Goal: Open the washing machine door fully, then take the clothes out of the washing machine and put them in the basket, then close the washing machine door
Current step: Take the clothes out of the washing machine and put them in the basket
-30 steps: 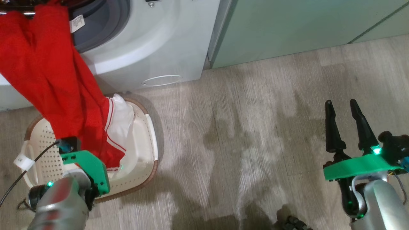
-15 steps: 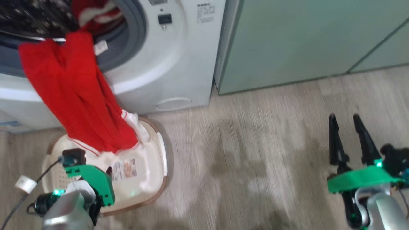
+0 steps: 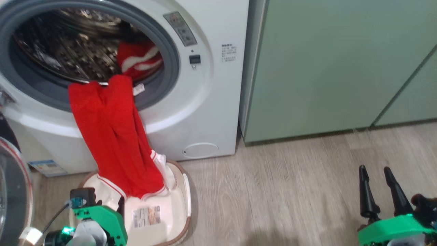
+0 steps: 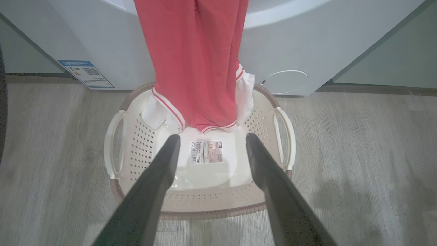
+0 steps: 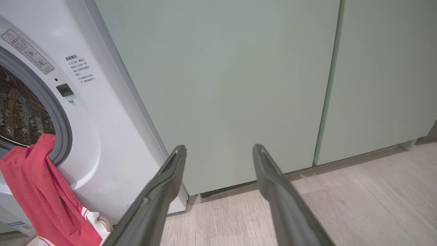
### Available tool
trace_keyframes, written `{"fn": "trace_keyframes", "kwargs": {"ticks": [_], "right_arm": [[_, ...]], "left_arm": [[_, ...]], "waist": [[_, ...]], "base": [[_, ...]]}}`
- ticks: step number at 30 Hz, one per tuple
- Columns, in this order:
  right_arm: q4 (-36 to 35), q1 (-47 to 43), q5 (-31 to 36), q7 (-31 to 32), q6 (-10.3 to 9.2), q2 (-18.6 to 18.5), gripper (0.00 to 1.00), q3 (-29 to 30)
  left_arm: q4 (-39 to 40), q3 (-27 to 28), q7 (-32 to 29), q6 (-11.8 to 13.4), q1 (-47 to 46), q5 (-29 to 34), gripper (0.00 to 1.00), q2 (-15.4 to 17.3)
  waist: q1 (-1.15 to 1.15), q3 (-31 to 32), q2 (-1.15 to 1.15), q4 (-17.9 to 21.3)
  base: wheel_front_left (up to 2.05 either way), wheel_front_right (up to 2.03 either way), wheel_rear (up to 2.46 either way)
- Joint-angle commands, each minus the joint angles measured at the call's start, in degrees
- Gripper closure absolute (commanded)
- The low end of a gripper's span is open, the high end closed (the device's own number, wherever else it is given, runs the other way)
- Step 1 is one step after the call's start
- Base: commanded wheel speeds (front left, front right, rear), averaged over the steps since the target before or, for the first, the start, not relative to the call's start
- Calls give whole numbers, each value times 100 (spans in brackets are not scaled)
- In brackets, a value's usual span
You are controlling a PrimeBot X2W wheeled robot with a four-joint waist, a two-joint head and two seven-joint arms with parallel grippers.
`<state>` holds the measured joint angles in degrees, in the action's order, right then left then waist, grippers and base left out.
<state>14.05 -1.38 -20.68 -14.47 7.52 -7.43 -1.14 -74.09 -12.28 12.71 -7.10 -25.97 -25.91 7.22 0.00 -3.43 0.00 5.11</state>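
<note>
The white washing machine (image 3: 205, 102) stands with its door (image 3: 10, 191) swung open at the far left. A long red garment (image 3: 112, 136) hangs from the drum lip over the grey gasket, and its white-trimmed lower end lies in the cream basket (image 3: 187, 201) on the floor below. More red and white clothes (image 3: 138, 59) sit inside the steel drum. In the left wrist view my left gripper (image 4: 210, 136) is open and empty above the basket (image 4: 136, 150), just short of the garment's hem (image 4: 194, 68). My right gripper (image 3: 374, 169) is open and empty over the floor at the lower right.
Pale green cabinets (image 3: 324, 68) stand right of the machine, and my right gripper (image 5: 219, 147) points at them. Wood-look floor (image 3: 273, 191) stretches between the basket and the right arm. A blue sticker (image 4: 85, 73) marks the machine's lower front.
My left gripper has opened and let go of the red garment, whose end now rests in the basket. The head camera has tilted up, bringing the drum into view.
</note>
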Motion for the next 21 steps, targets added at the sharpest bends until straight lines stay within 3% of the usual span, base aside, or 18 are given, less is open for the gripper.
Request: {"fn": "trace_keyframes", "kwargs": {"ticks": [1,14,21], "right_arm": [[-162,19,-30,-52,-3,-71,0,-83],[-281,-72,-22,-52,-3,-20,0,-48],[-271,218,-35,-52,-3,-17,0,-132]], "left_arm": [[157,118,123,-5,-73,-56,0,172],[889,82,199,89,-327,50,0,282],[880,-16,-830,52,-1280,10,0,465]], "waist": [[0,197,0,-71],[0,135,0,-106],[0,-289,0,77]], "base": [[0,0,0],[0,0,0],[0,0,0]]}}
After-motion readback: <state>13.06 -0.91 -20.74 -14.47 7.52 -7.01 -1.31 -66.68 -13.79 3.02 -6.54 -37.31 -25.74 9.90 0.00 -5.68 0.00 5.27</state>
